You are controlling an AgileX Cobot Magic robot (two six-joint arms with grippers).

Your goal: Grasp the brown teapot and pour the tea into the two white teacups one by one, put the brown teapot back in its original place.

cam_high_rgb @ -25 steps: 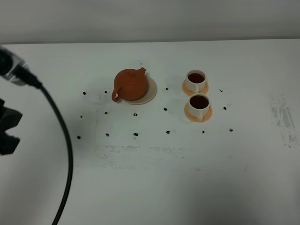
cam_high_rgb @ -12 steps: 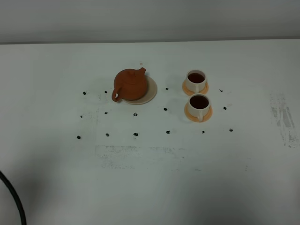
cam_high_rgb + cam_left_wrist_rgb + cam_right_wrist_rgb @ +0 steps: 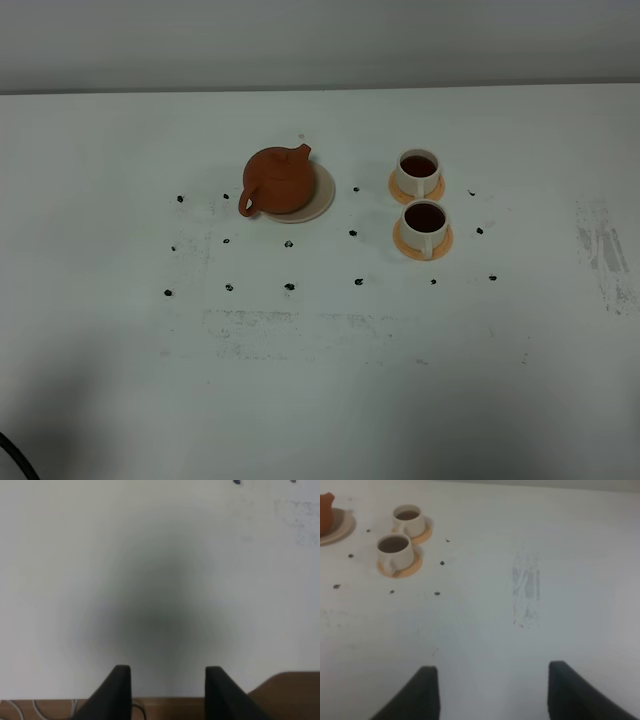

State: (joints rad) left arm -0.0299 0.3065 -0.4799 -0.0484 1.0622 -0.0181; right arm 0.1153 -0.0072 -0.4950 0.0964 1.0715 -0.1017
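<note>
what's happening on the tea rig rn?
Nothing is being handled. The brown teapot sits on its beige saucer, and both white teacups hold dark tea on their orange coasters. The left gripper hangs open and empty above the bare near edge of the white table. The right gripper is also open and empty, well clear of the cups. The job looks finished.

pincer (image 3: 490,692) agape, empty | two white teacups (image 3: 395,549) on orange coasters (image 3: 400,569)
</note>
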